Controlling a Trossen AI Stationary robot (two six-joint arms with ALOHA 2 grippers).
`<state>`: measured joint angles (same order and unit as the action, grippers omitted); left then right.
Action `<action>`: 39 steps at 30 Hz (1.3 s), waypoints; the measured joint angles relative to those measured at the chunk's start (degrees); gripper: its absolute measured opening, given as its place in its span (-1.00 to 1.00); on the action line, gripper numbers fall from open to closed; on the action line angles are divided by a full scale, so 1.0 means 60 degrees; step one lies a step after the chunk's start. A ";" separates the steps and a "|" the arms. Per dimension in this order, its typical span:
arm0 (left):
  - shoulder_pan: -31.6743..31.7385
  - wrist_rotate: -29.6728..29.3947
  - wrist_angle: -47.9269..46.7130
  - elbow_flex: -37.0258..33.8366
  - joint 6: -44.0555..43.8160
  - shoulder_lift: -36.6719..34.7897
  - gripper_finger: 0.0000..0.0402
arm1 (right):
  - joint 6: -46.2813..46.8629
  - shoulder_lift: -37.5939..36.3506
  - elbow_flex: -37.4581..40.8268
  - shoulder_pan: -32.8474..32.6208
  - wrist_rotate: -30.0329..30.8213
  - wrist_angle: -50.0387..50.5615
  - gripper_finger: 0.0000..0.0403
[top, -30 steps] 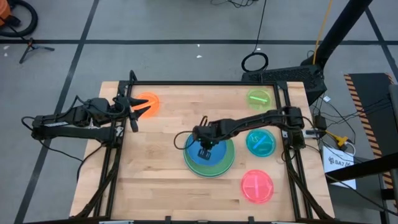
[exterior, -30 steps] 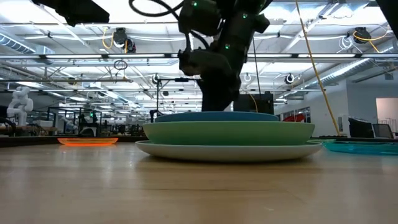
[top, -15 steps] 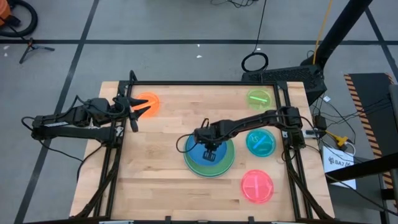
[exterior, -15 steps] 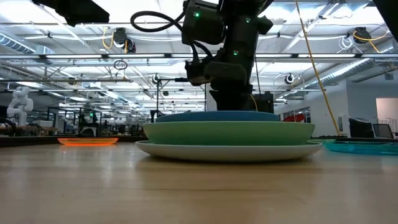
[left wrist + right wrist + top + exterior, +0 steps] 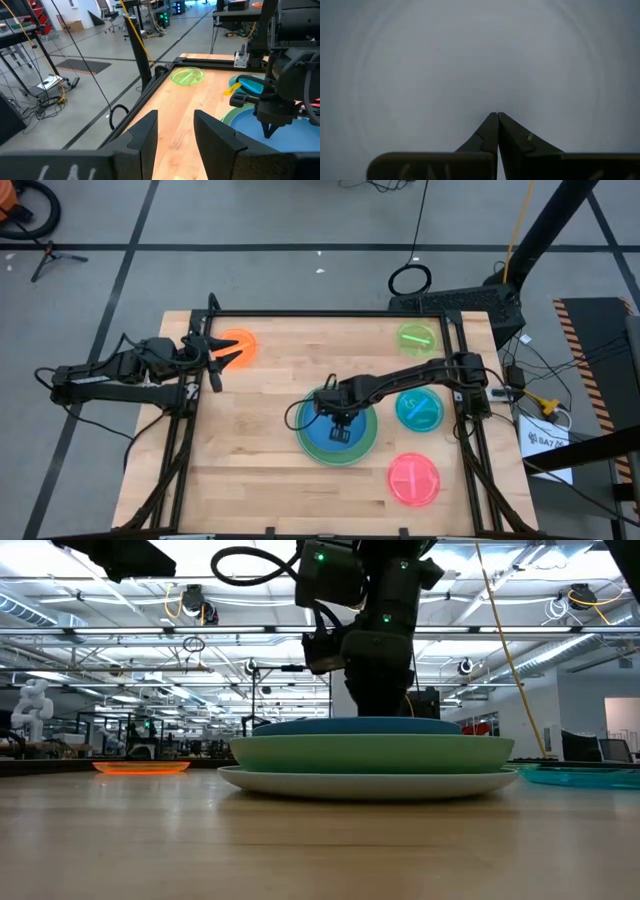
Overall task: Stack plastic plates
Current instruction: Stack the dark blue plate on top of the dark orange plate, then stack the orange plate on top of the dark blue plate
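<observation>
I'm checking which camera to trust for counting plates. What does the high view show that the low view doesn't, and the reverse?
Only the high view shows the lime plate, the pink plate and the left gripper by the orange plate. Only the low view shows the stack side on: a pale plate under the green plate. Both show the blue plate on top with the right gripper over it, plus the orange and teal plates.

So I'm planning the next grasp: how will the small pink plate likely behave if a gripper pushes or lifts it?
The pink plate looks thin and flat, so it is probably light and would slide on the smooth wooden table rather than tip. Its low rim gives jaws little to grip, so it may slip. It lies alone, so a push should not disturb the others.
</observation>
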<state>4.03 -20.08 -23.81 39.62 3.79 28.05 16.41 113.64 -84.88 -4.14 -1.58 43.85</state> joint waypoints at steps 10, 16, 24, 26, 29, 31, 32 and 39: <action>0.0000 0.0000 -0.0029 0.0000 -0.0333 0.0048 -0.34 | -0.0683 -0.0910 0.0004 -0.0002 0.1016 0.0215 -0.99; 0.0000 0.0000 -0.0056 0.0002 -0.0580 0.0598 -0.34 | -0.1533 -0.0979 0.0004 -0.0018 0.1319 0.0102 -0.99; 0.0011 -0.0130 -0.0028 0.0004 -0.0878 0.1948 -0.34 | -0.2378 -0.1128 0.0004 -0.0033 0.1823 0.0207 -0.99; 0.0047 -0.0203 -0.0119 0.0004 -0.0879 0.2311 -0.34 | -0.2516 -0.1148 0.0004 -0.0033 0.1832 0.0322 -0.99; 0.0247 -0.0221 -0.0204 0.0004 -0.0884 0.2779 -0.34 | -0.2673 -0.1194 0.0004 -0.0033 0.1851 0.0455 -0.99; 0.0456 -0.0248 -0.0311 0.0004 -0.0949 0.3061 -0.34 | -0.2722 -0.1278 0.0004 -0.0036 0.2091 0.0624 -0.99; 0.0587 -0.0246 -0.0436 0.0004 -0.0992 0.3179 -0.34 | -0.2755 -0.1331 0.0004 -0.0036 0.2256 0.0731 -0.99; 0.1778 -0.0229 -0.1376 0.0004 -0.1545 0.3975 -0.34 | -0.2813 -0.1915 0.0004 -0.0036 0.2589 0.1244 -0.99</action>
<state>14.70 -21.45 -32.07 39.64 -5.48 51.91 -0.47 102.15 -84.86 -4.36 13.96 51.32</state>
